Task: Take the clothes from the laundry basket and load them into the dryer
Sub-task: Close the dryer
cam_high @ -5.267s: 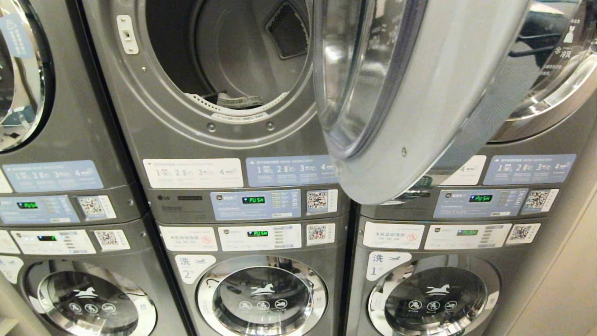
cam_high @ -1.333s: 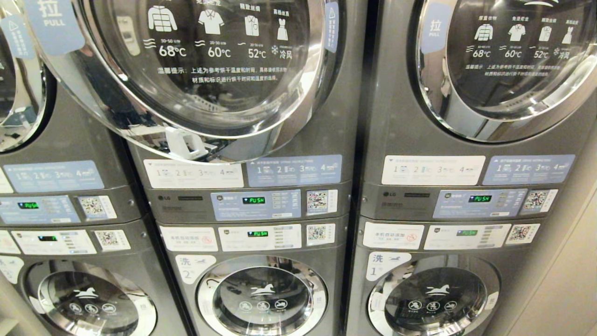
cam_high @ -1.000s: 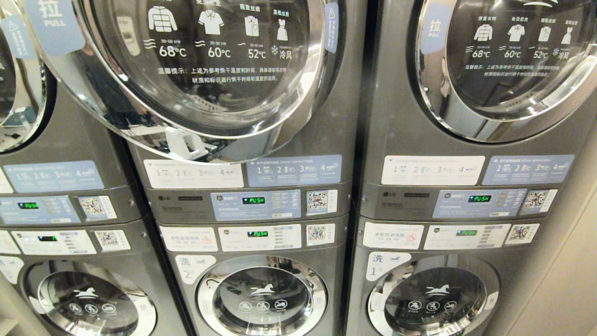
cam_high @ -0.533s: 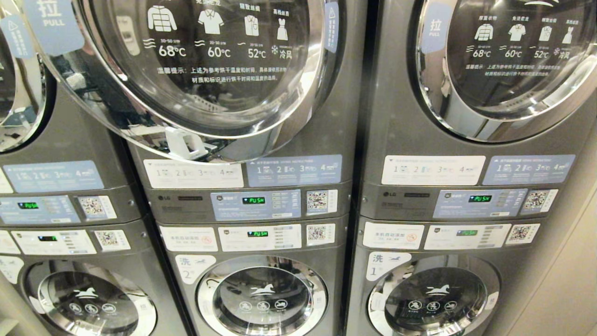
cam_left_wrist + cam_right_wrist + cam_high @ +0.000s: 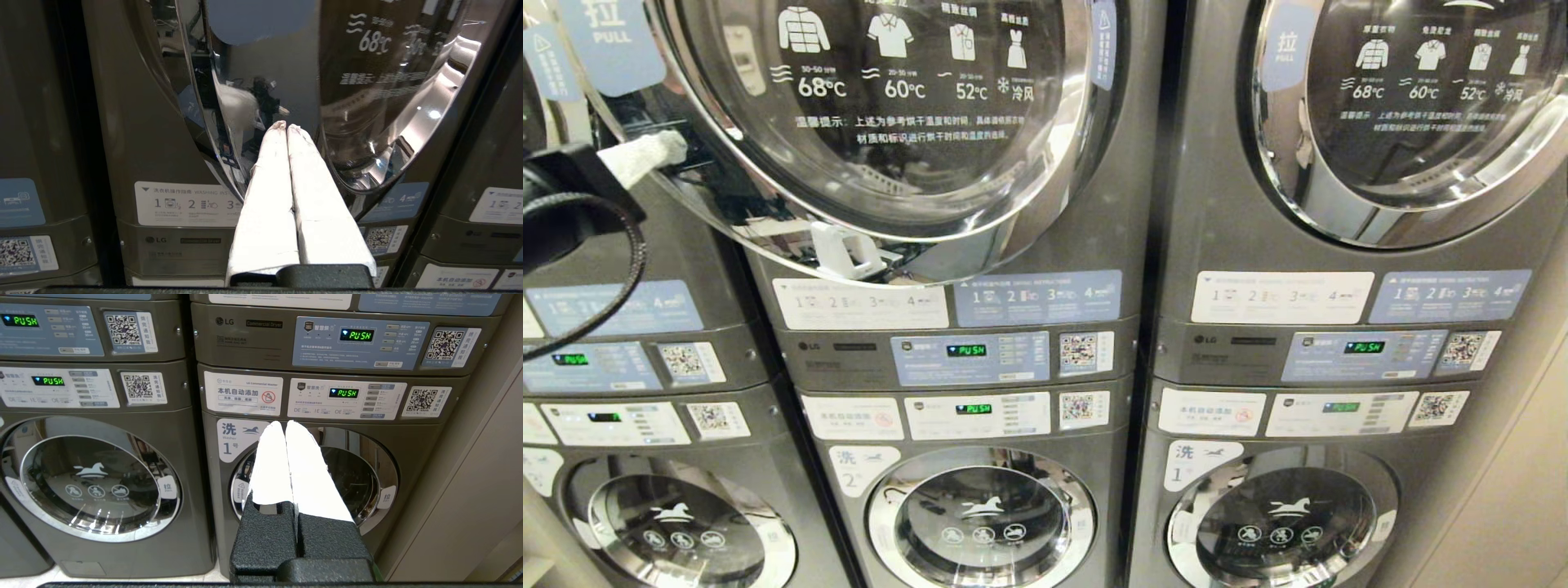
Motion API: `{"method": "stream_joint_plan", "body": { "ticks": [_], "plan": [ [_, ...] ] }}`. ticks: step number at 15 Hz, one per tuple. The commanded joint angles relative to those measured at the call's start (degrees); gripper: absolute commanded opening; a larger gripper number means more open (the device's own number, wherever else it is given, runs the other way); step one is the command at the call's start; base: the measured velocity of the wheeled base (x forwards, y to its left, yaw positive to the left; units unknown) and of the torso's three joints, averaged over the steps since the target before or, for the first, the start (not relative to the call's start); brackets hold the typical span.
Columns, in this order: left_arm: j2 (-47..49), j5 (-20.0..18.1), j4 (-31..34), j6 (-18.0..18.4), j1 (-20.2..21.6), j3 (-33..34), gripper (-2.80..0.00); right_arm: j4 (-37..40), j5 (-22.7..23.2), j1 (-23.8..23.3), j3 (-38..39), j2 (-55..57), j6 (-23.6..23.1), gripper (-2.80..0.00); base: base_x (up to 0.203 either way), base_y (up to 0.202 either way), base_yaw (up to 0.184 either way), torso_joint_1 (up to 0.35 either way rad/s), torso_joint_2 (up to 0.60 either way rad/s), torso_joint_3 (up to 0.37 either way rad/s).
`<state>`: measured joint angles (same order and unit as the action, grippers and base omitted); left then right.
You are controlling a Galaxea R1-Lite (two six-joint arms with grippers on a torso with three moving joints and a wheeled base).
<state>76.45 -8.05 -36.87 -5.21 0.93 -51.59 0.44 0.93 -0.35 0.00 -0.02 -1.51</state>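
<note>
Chrome-rimmed and round, the dark glass dryer door (image 5: pixel 882 122) of the middle stack lies directly ahead of the left pincer (image 5: pixel 286 127), which comes in from the left edge of the head view with its white-wrapped fingers (image 5: pixel 645 153) pressed together and holding nothing. The tips sit at the door's left rim, by the blue "PULL" label (image 5: pixel 609 33); the door stands slightly off the grey metal dryer front (image 5: pixel 1111 245) on that side, and I cannot tell whether the tips touch it. My judgement is that the next move turns on this rim, and the left arm is far nearer it. The right pincer (image 5: pixel 284 424), clenched and empty too, hangs low before washer number one (image 5: pixel 314 473). Count: three stacks, three upper doors, three lower doors. No clothes and no laundry basket are visible.
</note>
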Motion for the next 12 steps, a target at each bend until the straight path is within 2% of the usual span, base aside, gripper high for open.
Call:
{"method": "stream_joint_plan", "body": {
  "ticks": [1,3,8,12],
  "plan": [
    [6.1,-0.1,-2.0,-0.1,0.5,-1.2,-2.80,0.0,0.0,0.0,0.0,0.0,-0.1,-2.80,0.000,0.000,0.000,0.000,0.00,0.000],
    [9.8,-0.1,-4.2,-0.1,1.4,-2.9,-2.80,0.0,0.0,0.0,0.0,0.0,-0.2,-2.80,0.000,0.000,0.000,0.000,0.00,0.000],
    [16.4,-0.1,-5.0,0.6,2.1,-6.8,-2.80,0.0,0.0,0.0,0.0,0.0,-0.2,-2.80,0.000,0.000,0.000,0.000,0.00,0.000],
    [26.8,-0.5,-11.8,0.6,2.5,-12.5,-2.80,-0.3,-1.0,0.0,0.0,0.0,-0.3,-2.80,0.000,0.000,0.000,0.000,0.00,0.000]
  ]
}}
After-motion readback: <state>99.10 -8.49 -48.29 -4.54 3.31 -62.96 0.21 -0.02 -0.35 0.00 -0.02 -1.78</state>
